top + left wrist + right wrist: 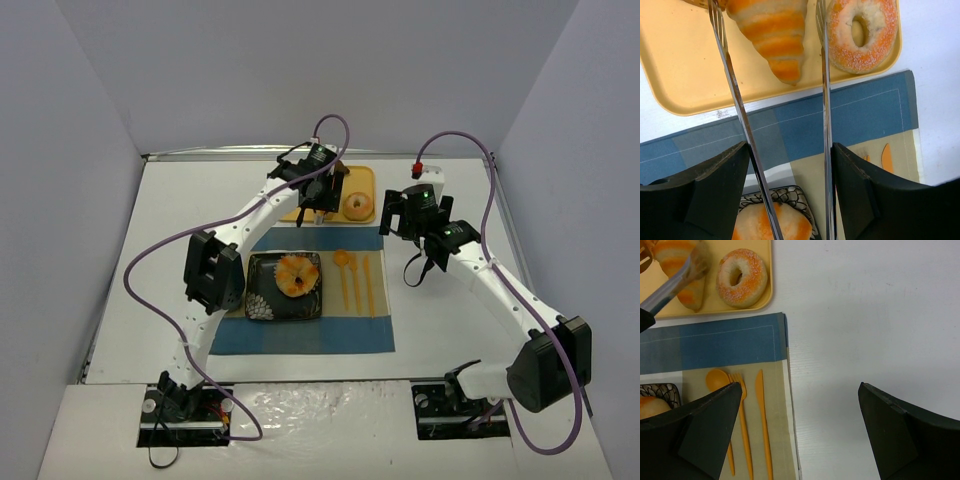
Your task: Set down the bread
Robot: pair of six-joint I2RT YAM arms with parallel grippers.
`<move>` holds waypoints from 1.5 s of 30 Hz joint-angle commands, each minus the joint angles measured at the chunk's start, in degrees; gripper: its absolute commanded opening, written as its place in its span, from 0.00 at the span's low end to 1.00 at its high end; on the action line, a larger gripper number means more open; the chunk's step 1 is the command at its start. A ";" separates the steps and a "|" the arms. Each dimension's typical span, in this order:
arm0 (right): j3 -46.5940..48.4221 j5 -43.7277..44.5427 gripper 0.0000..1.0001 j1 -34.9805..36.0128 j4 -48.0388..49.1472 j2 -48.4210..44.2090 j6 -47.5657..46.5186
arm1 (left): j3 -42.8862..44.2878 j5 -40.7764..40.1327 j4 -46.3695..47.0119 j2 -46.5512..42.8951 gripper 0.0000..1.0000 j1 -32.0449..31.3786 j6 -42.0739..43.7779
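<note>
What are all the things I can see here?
table: 1, white, under everything
mat: 1, blue with a beige panel, mid-table
tray: 1, yellow, behind the mat
croissant: 1, orange-striped, on the tray
doughnut: 1, sugared orange, on the tray's right
plate: 1, black patterned, on the mat
bun: 1, orange, on the plate
spoon, fork, knife: 1 each, orange, on the beige panel
left arm: 1, white and black, jaws open either side of the croissant
right arm: 1, white and black, jaws open above the table, right of the mat
</note>
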 commanded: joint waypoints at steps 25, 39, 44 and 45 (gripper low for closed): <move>-0.72 2.67 1.00 -0.72 1.07 -2.58 -0.39 | -4.33 -1.95 3.16 -11.23 0.00 1.29 0.02; -0.72 2.24 1.00 -0.72 1.42 -1.71 0.10 | -7.47 -3.23 1.79 -18.40 0.00 0.31 1.13; -0.93 2.08 1.00 -0.77 1.58 -1.65 0.27 | -9.43 -6.18 -1.49 -22.78 0.00 -0.17 0.88; -0.98 1.92 1.00 -0.72 1.68 -1.65 0.27 | -10.16 -7.07 -2.23 -23.82 0.00 -0.59 0.98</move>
